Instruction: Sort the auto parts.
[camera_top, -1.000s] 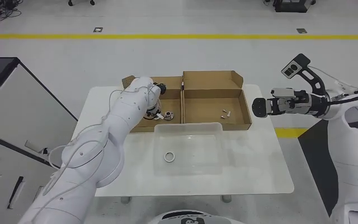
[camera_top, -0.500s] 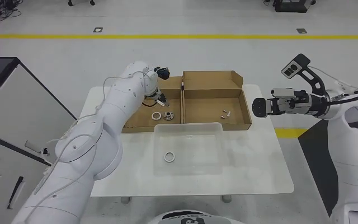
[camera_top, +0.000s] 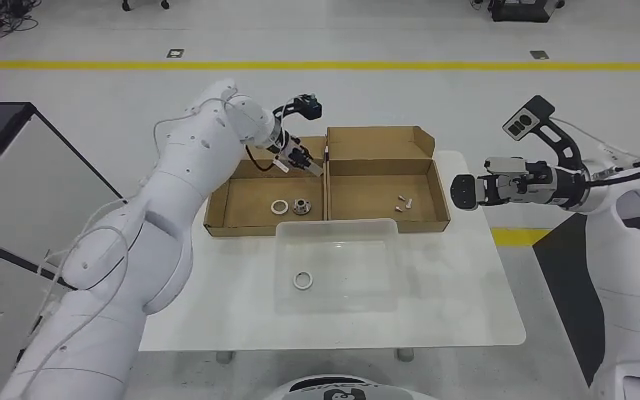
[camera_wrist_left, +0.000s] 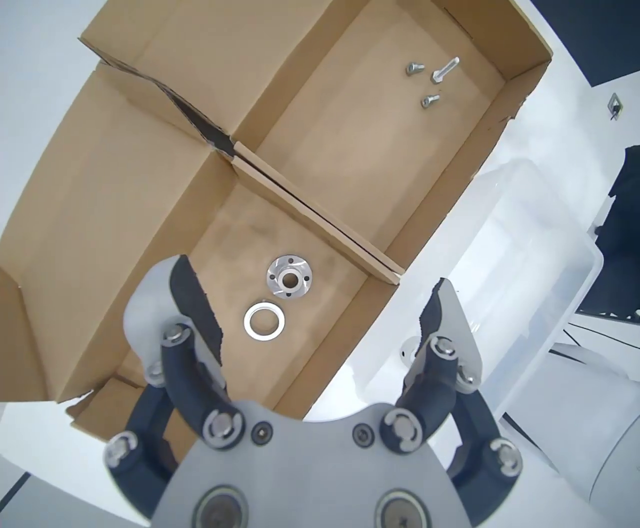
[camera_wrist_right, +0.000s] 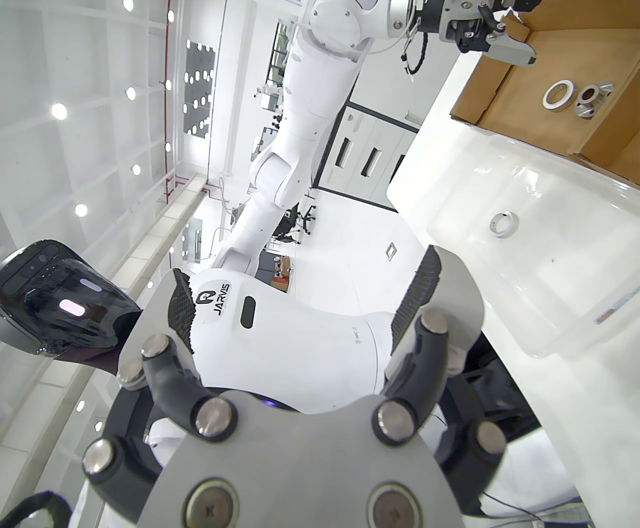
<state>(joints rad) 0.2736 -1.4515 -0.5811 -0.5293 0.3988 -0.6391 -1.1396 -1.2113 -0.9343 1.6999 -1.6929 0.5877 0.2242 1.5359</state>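
- Jaws of the left gripper (camera_wrist_left: 310, 278) stand apart with nothing between them. It hangs over the far side of the left cardboard box (camera_top: 245, 205).
- Jaws of the right gripper (camera_wrist_right: 306, 274) are likewise spread and empty. It sits off the right edge of the desk (camera_top: 460, 290), well apart from every part.
- One part seems left to sort: a small metal ring (camera_top: 303, 280) lying flat on the floor of the clear plastic bin (camera_top: 350, 268), at its left half.
- From the left gripper the small metal ring lies toward the robot, beyond the near wall of the left cardboard box. Being round, it has no long axis to line up with.
- The left arm is plainly the nearer one, so the pick likely falls to it.
- Already in the left cardboard box, side by side, are a flat ring (camera_wrist_left: 264, 321) and a flanged hub (camera_wrist_left: 289, 278).
- The right cardboard box (camera_top: 365, 195) holds three bolts (camera_wrist_left: 432, 82) in its right half.
- In the way stand the box's near wall and the bin's far rim, so the approach probably has to pass over both and come down from above.
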